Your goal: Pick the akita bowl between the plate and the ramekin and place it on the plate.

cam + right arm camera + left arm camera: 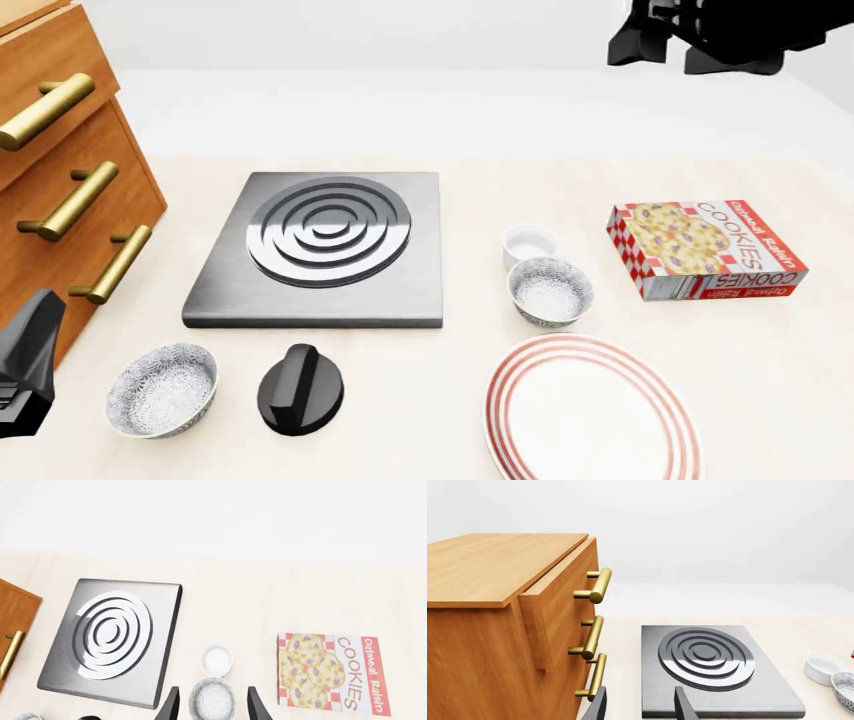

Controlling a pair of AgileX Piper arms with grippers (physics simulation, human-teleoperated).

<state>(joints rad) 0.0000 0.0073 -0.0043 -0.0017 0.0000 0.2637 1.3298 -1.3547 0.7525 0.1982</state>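
The akita bowl I am after sits on the tabletop right of centre, with the ramekin just beyond it on the far side, touching or nearly so, and the plate just on its near side. A second bowl of the same pattern lies at the near left, beside a black knob; that one is not mine to take.

My right arm is clearly the better placed. From its wrist camera the target bowl shows directly between the two fingers of my right claw and well below them, with the ramekin just past it. So the coming move looks to me like a mostly straight descent. The bowl is round, so no axis matters; one finger would have to clear the ramekin.

My right claw stands wide, holding nothing and touching nothing. My left claw is also spread and empty, aimed over the hob by the drawers, farther from the bowl. The cookie box lies right of the bowl, apart.
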